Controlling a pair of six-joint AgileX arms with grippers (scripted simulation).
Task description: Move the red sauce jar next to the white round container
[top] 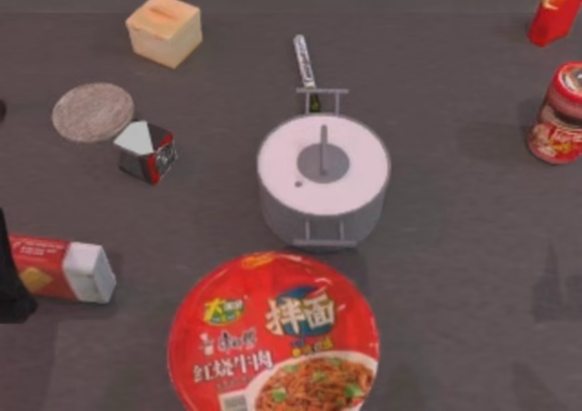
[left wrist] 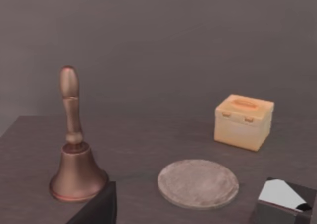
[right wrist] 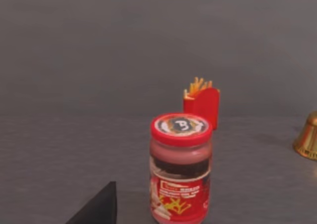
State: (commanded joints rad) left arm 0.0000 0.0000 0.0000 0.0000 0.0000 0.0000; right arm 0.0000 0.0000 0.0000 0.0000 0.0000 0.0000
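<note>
**Sauce jar at the counter's right edge, container at centre**

The left claw (left wrist: 96, 209) shows only as a dark wedge in its own wrist view, and whether it is open or closed cannot be told; the dark arm sits at the counter's left edge. The right claw (right wrist: 96, 209) shows the same way in its wrist view, its state likewise unreadable.

Ahead of the right claw, the red sauce jar (right wrist: 181, 167) stands upright at the counter's right edge, untouched by either claw. The red fries box (top: 554, 13) stands beyond it in the far right corner, and a gold bell (right wrist: 307, 136) shows off to the side.

The white round container (top: 323, 179) sits at the counter's centre, well apart from the jar. The large noodle bowl (top: 273, 334) lies just beside it toward the near edge.

Toward the left edge are a flat grey disc (top: 93, 111), a tan box (top: 164, 29), a small dark carton (top: 145, 152), a red-and-white packet (top: 64, 267) and a bronze bell (left wrist: 74, 149).
</note>
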